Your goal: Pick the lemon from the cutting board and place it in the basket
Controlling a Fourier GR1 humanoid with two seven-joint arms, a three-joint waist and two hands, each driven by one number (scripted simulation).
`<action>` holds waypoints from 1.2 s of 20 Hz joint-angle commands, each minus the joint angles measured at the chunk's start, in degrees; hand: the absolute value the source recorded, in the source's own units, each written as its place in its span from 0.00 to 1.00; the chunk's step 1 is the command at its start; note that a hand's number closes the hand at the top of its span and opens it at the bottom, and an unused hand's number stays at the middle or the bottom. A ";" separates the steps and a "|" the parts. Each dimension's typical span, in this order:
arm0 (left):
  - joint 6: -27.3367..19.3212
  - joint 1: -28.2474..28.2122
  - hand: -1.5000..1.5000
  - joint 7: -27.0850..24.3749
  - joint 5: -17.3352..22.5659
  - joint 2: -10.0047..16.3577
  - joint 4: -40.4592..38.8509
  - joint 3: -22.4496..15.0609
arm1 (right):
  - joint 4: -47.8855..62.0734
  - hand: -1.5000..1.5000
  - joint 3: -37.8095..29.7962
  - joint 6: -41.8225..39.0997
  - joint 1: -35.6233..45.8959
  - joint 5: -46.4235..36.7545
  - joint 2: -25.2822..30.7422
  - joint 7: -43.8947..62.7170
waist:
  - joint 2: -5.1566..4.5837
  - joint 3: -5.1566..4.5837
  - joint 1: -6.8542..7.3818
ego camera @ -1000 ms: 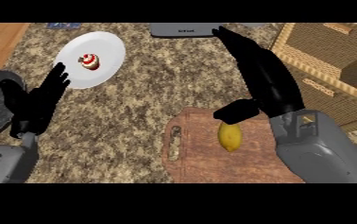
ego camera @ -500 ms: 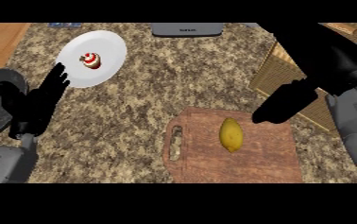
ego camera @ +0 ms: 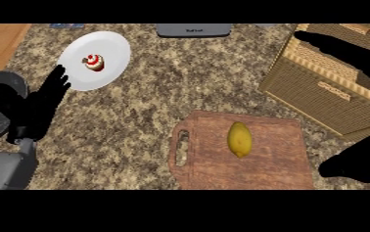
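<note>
lemon (ego camera: 240, 139) sits free mid cutting board (ego camera: 274, 167). right hand (ego camera: 338, 46) is mostly off frame over the basket (ego camera: 311, 79), can't tell if it's spread or curled. left hand (ego camera: 39, 106) spread flat, resting by the plate (ego camera: 108, 74). risk: lemon's rounded, an off-centre grab likely rolls it off the board.

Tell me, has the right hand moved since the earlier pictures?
Yes. The right hand has gone rightward, off the cutting board and the lemon, and now partly overlaps the basket.
</note>
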State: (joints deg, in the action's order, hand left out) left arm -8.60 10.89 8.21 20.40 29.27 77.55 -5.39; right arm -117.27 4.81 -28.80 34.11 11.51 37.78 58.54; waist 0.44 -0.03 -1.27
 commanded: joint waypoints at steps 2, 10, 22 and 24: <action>0.30 -2.87 0.50 0.04 -1.72 -0.79 2.86 -0.23 | -11.72 0.00 -5.18 2.14 -12.50 -1.29 0.37 2.40 | -0.15 0.06 0.46; 4.10 -2.35 0.50 1.21 -1.28 -0.51 3.90 4.12 | -11.30 0.00 -1.40 2.47 -26.97 -20.50 -8.95 -14.96 | -0.37 0.06 1.34; 3.86 0.74 0.50 1.46 -6.05 -5.05 0.74 4.28 | 10.16 0.00 9.70 19.10 -29.42 -41.44 -23.60 -36.99 | -0.47 0.04 1.43; 4.71 -0.35 0.50 2.85 -6.18 -4.50 2.41 4.44 | 16.26 0.00 8.42 17.74 -24.83 -42.06 -23.39 -37.10 | -0.47 0.05 1.68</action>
State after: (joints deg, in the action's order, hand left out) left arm -4.73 11.32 8.77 14.72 24.43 77.32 -1.79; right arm -109.69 13.59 -11.84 5.88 -28.29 16.08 24.74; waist -0.07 0.02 0.19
